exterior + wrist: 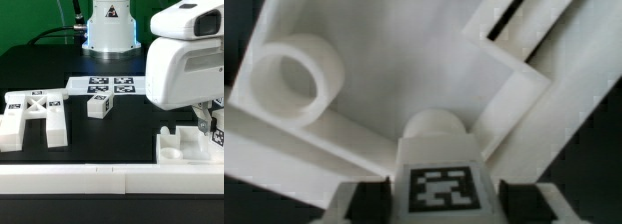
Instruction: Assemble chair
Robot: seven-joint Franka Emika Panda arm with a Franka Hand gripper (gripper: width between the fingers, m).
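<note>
My gripper (441,205) is shut on a thick white chair leg (441,180) with a black-and-white tag on its face; dark pads press both of its sides. The leg's rounded end (438,125) lies over a large white chair part (384,60) with a round hole (292,80) and slots. In the exterior view the gripper (213,128) is low over that part (183,146) at the exterior view's right, mostly hidden by the robot's hand. The X-braced frame (35,112) lies at the exterior view's left. A small tagged block (98,105) sits mid-table.
The marker board (108,85) lies flat behind the small block. The robot's base (108,30) stands at the back. A long white bar (100,180) runs along the table's front edge. The big white robot hand (185,60) blocks the view at the right.
</note>
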